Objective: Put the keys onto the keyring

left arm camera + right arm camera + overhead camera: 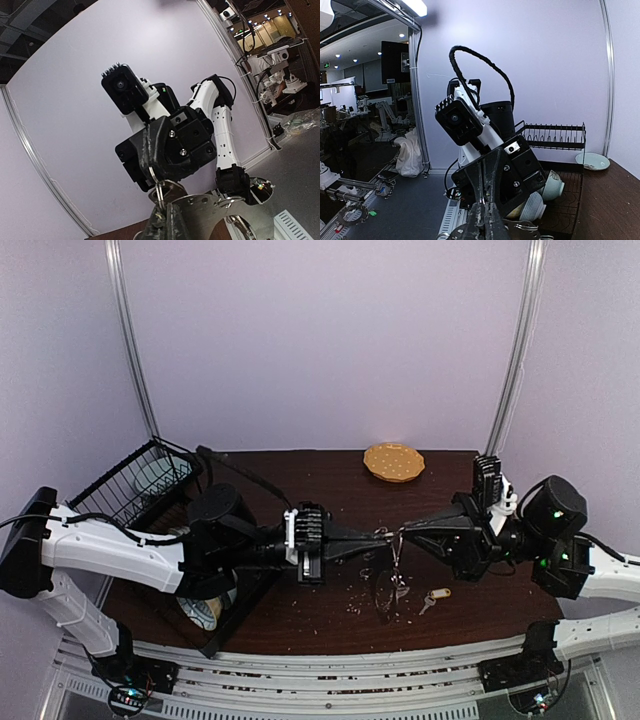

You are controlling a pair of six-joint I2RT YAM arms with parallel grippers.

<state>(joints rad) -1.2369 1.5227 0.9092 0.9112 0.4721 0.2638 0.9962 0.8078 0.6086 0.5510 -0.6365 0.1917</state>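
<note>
Top external view: both arms meet tip to tip above middle of dark table (330, 480). Left gripper (383, 536) pinched tight, right gripper (404, 531) likewise, each nipping top of keyring (392, 575). Loop hangs slack between them, down toward tabletop. Key with yellow tag (436, 596) lies on table, just right of loop, not touching. Second key not clear among loop's lower folds. Tan dotted disc (393, 462) at far edge, dish rack (140, 485) far left.
</note>
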